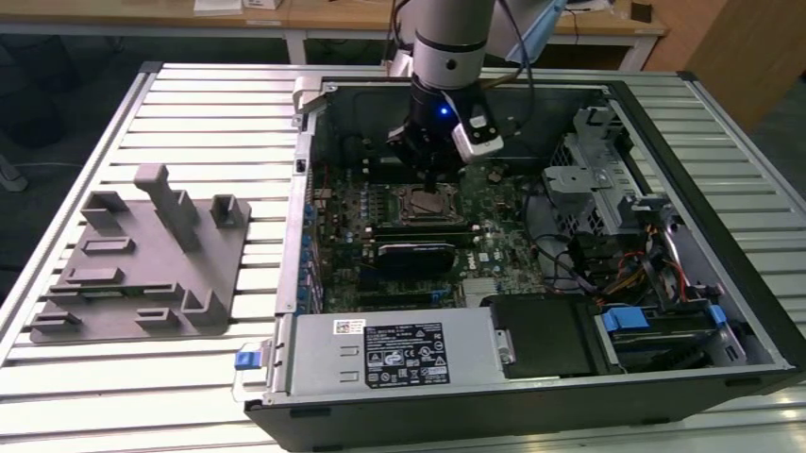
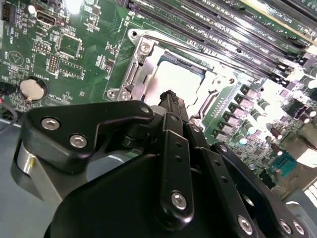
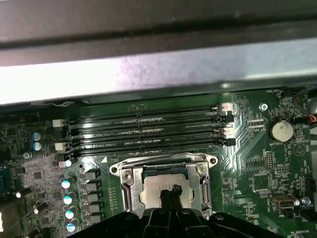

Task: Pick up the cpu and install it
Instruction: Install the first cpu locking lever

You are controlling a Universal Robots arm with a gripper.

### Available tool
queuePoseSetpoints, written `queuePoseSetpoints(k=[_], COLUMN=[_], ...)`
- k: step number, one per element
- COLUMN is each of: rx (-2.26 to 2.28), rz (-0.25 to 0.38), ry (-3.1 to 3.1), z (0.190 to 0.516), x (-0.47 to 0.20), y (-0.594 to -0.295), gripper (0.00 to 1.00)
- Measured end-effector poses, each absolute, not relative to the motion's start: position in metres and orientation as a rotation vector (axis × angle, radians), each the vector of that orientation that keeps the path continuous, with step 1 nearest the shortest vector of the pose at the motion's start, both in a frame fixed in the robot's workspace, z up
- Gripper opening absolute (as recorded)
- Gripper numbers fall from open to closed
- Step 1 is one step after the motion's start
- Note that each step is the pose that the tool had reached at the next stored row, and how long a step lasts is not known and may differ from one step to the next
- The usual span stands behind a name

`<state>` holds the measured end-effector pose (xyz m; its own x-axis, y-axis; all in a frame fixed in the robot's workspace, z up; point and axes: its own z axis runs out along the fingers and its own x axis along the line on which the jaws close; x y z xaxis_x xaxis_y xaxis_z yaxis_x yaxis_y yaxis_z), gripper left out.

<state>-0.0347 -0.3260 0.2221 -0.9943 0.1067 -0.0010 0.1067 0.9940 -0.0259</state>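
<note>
The table [image 1: 189, 94] carries an open computer case [image 1: 705, 283], and beside the case, on the exterior view's left, a grey fixture block [image 1: 139, 274]. The motherboard [image 1: 504, 245] lies flat inside the case. The arm [image 1: 447, 47] reaches down into the case above the motherboard.

The socket [image 3: 166, 186], with its metal frame, sits beside the memory slots [image 3: 148, 129] on the motherboard. A coin battery [image 3: 280, 130] sits on the far side of the slots from the capacitors [image 3: 68, 198].

The cpu [image 3: 161, 191] lies inside the socket frame, its pale metal top showing in both wrist views. The end effector [image 3: 169, 194] stands directly over the cpu, fingertips [image 3: 173, 190] drawn close together at or just above the chip's top. Whether the tips touch the chip cannot be told, but they clamp no part of it; they look nearly together with no chip edge visible between them.

Risks, by judgement:
- If the cpu is not fully seated, downward pressure from the tips may bend socket contacts.
- A sideways drag of the tips may shift the chip inside the socket or scratch its top.
- The arm works close to the case wall; a wide swing may strike it or the memory slots.
</note>
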Motion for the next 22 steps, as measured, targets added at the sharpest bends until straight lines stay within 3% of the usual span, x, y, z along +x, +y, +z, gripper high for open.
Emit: queuePoseSetpoints(k=[22], rx=[-0.166], rz=[0.041], ry=[-3.145], z=[0.246], x=[-0.035], y=[-0.329], gripper=[0.11])
